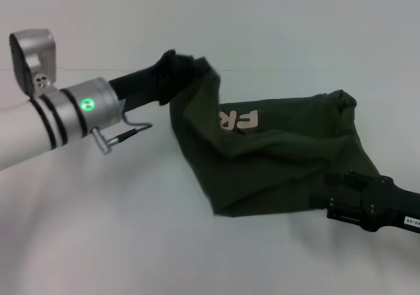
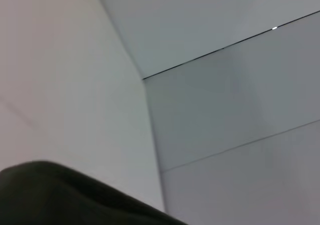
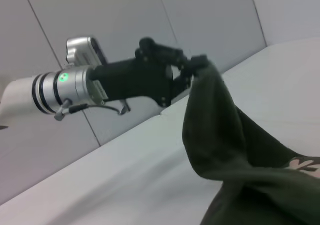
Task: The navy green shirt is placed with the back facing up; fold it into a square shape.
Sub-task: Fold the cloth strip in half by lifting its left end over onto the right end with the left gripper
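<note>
- Above the white table (image 1: 98, 242), towards its far left part, the left gripper (image 1: 172, 69) is clenched on one end of the navy green shirt (image 1: 275, 157) and holds that end raised; the right wrist view shows the cloth pinched in its fingertips and hanging down from them.
- Near the table's right edge, the right gripper (image 1: 341, 193) sits at the shirt's other end. Its fingers are open, so it does not grip the cloth.
- The shirt stretches between the two grippers, its long axis running from the far left down to the near right, sagging in the middle onto the table.
- Pale lettering (image 1: 237, 121) shows on a turned-over part, so the fold is partly made.
- Judging by this, the left arm carries the free end and must bring it across towards the right gripper's side.
</note>
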Robot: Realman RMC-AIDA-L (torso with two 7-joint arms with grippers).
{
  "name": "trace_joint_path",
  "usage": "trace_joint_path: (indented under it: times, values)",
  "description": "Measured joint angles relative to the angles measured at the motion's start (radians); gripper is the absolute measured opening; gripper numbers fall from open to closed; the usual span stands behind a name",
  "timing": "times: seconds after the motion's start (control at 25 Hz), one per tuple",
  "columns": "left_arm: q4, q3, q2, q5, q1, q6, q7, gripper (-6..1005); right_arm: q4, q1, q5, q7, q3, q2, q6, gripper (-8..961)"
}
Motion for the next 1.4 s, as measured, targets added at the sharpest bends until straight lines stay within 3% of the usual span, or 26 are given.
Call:
trace_joint_path:
  times: [0.2, 0.4, 0.6, 0.88, 1.12, 1.4]
  values:
    - [-0.022, 0.0, -0.039, -0.106, -0.039, -0.047, 0.06, 37, 0.0, 0.0, -0.003, -0.001, 0.017, 0.001, 0.004, 778]
    - [-0.139, 0.0, -0.039, -0.209, -0.099, -0.08, 0.149, 36, 0.0, -0.01, 0.001, -0.007, 0.044, 0.005, 0.005, 778]
    - [-0.142, 0.0, -0.041, -0.249, -0.1, -0.09, 0.161, 36, -0.001, -0.008, 0.003, -0.115, 0.126, 0.018, -0.005, 778]
    - [-0.155, 0.004, -0.042, -0.314, -0.094, -0.09, 0.178, 37, -0.025, 0.098, -0.016, -0.094, 0.162, 0.024, 0.12, 779]
    - [-0.164, 0.004, -0.043, -0.326, -0.092, -0.086, 0.182, 37, -0.026, 0.201, -0.097, -0.075, 0.105, 0.031, 0.234, 779]
    - [-0.165, 0.002, -0.043, -0.332, -0.094, -0.083, 0.182, 36, -0.025, 0.26, -0.165, -0.035, 0.008, 0.037, 0.294, 780]
